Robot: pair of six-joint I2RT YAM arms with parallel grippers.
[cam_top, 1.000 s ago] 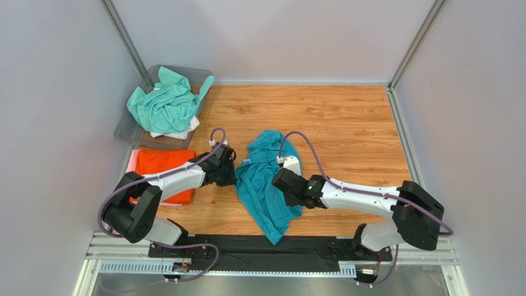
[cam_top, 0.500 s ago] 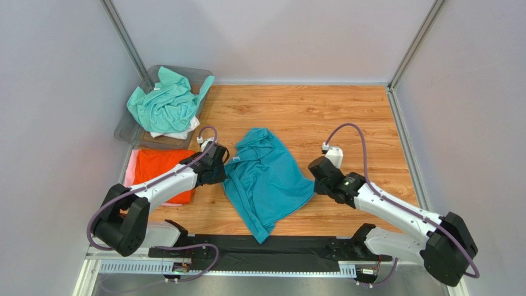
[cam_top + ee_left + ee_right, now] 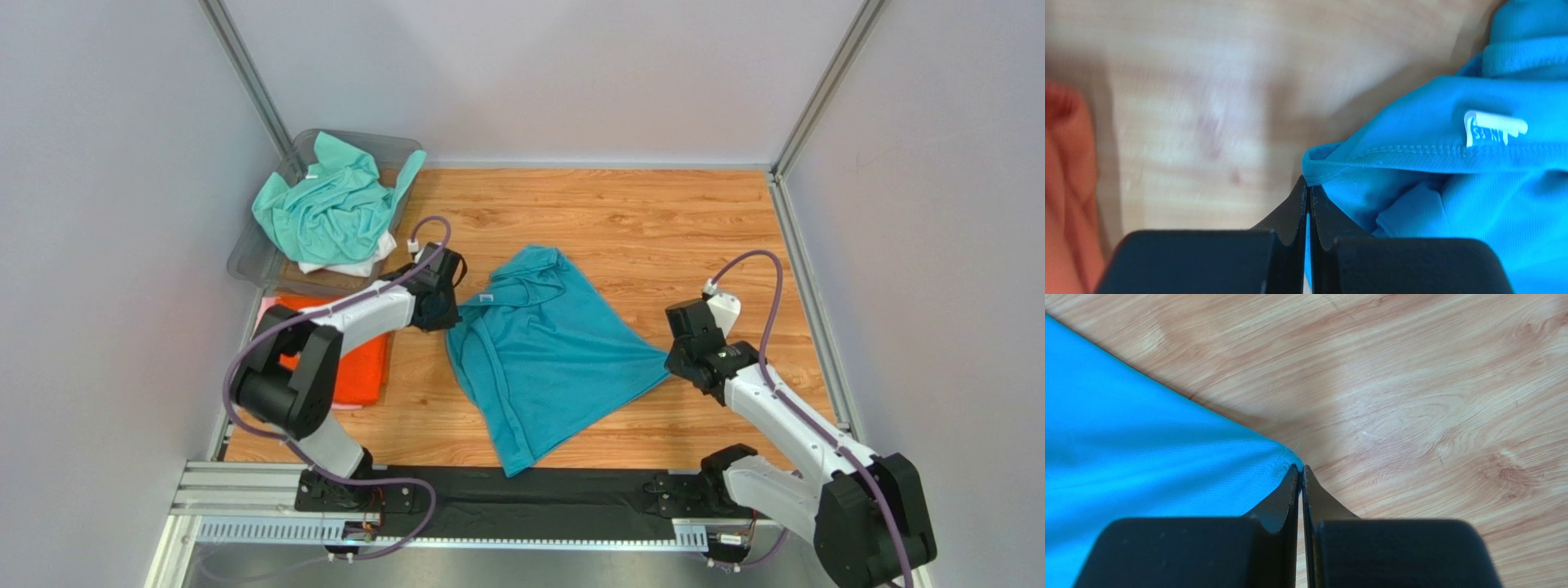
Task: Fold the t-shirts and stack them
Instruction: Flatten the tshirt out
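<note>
One teal t-shirt (image 3: pixel 546 349) spread on wood tabletop (image 3: pixel 638 221); grey walls (image 3: pixel 552 74).

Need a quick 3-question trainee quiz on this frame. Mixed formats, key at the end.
1. True or false: the left jaws and the right jaws are both shut on the teal shirt.
2. Where is the mint-green shirt? A) piled in the bin; B) spread flat on the table; C) under the teal shirt.
3. Fill in: the white label on the teal shirt sits close to the ____ jaws.
Key: 1 true; 2 A; 3 left.
</note>
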